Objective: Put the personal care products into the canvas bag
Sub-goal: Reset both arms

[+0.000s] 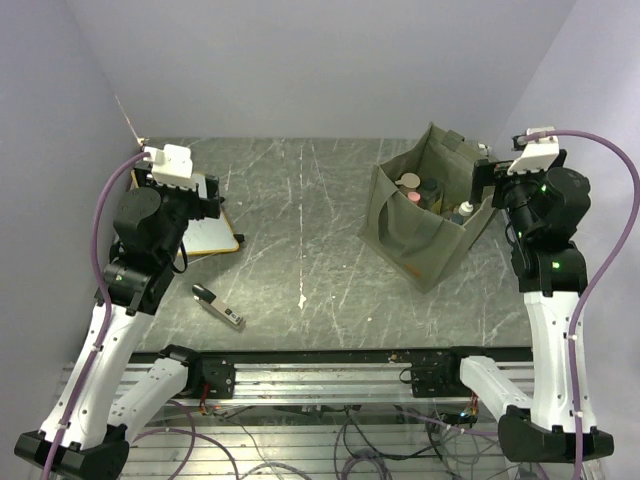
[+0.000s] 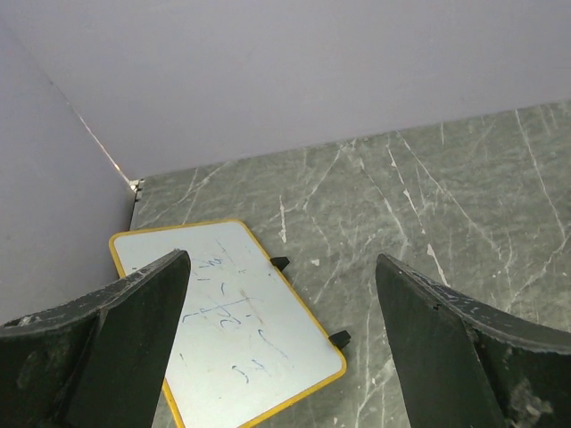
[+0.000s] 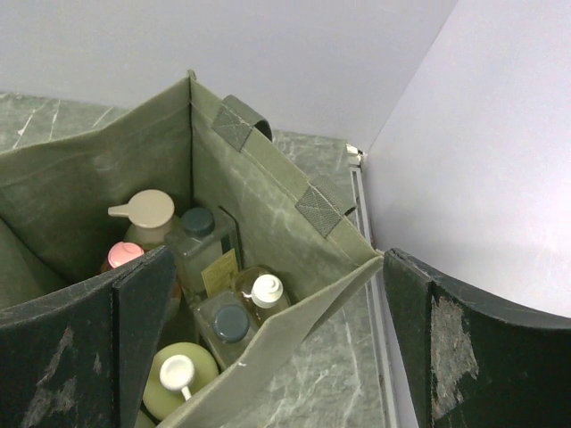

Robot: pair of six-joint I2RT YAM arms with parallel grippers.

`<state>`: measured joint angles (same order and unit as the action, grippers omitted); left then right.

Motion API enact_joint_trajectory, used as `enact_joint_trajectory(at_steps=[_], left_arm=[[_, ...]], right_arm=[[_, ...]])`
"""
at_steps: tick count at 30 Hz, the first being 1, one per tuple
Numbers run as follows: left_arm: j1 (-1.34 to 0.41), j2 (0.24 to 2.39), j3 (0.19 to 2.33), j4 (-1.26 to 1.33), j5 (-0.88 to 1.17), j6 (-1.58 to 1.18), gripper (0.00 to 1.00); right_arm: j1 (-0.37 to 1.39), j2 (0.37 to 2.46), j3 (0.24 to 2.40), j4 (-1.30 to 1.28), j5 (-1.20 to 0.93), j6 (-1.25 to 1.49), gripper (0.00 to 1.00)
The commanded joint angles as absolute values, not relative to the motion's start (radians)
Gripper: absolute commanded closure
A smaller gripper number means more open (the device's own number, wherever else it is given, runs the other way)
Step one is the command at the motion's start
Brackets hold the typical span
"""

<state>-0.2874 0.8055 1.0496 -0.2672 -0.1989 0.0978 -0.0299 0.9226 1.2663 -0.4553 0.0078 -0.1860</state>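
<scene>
The olive-green canvas bag (image 1: 425, 215) stands at the back right of the table, open at the top. Several bottles stand inside it (image 1: 420, 190). The right wrist view shows the bag's near wall (image 3: 294, 330), a pale yellow-green bottle with a white cap (image 3: 174, 379), a clear bottle with a dark cap (image 3: 201, 241), an amber bottle with a white cap (image 3: 266, 290) and a pink cap (image 3: 123, 255). My right gripper (image 3: 277, 339) is open and empty, above the bag's right corner (image 1: 490, 180). My left gripper (image 2: 281, 334) is open and empty over the far left of the table (image 1: 205, 200).
A flat white board with a yellow edge (image 2: 227, 325) lies under my left gripper, also in the top view (image 1: 212, 238). A slim black-and-silver gadget (image 1: 218, 306) lies near the front left. Walls close the table at the back and both sides.
</scene>
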Motion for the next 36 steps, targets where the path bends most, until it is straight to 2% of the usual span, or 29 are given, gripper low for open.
enact_joint_trajectory(at_steps=[1, 36], left_arm=[[-0.273, 0.787, 1.06, -0.277, -0.165, 0.108, 0.04], [-0.245, 0.779, 1.158, -0.369, -0.154, 0.103, 0.04]], right_arm=[[-0.038, 0.873, 1.263, -0.461, 0.024, -0.178, 0.0], [-0.065, 0.824, 1.285, -0.498, 0.056, -0.174, 0.0]])
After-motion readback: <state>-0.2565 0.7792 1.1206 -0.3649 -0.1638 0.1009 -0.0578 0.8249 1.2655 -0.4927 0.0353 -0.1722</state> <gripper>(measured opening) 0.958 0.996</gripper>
